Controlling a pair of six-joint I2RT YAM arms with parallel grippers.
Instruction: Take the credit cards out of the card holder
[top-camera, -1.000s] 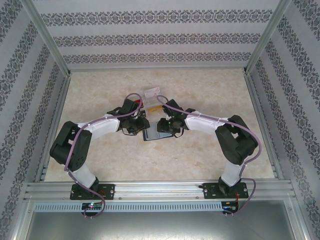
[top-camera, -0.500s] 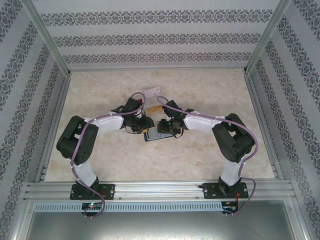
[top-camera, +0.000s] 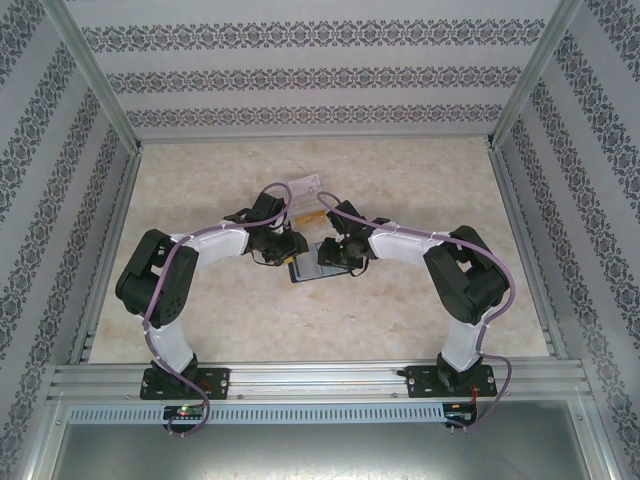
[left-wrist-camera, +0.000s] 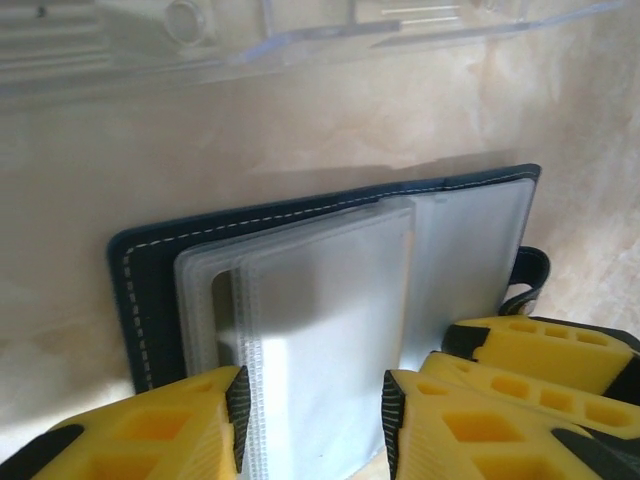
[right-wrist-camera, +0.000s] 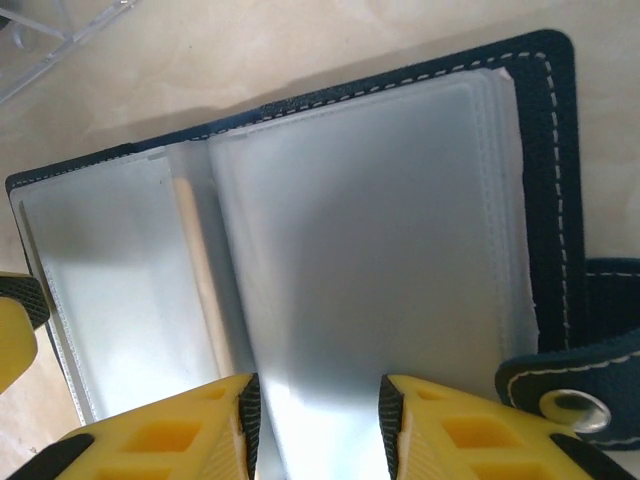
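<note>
1. Your left arm has swung inward over the last second. Its elbow now sits closer to the middle, and the left gripper (top-camera: 286, 248) has come right up to the left side of the card holder (top-camera: 308, 272).
2. Your right arm has barely shifted, and the right gripper (top-camera: 327, 254) stays over the holder's right half.
3. The card holder lies open and flat on the table (top-camera: 400, 310), between the two grippers and just in front of the clear plastic tray (top-camera: 305, 187). Its place has hardly changed.
4. In the left wrist view, your left jaws stand apart, straddling the lower edge of the stack of clear sleeves (left-wrist-camera: 320, 300). They are clamped on nothing that I can see.
5. In the right wrist view, your right jaws are also apart, hanging over the large sleeve page. The closure tab (right-wrist-camera: 560, 390) lies just beside the right-hand finger. Nothing is gripped here either.
6. For the task, this means both grippers are now set over the sleeves, but neither holds any of the credit cards.
7. The sleeves look frosted, so you cannot tell which ones are still loaded. A thin tan strip (right-wrist-camera: 195, 270) near the spine may be a card's edge.
8. My judgement is that you next need one gripper to pin the cover while the other pinches an exposed card edge. The slick sleeves could slide or lift with the card.
</note>
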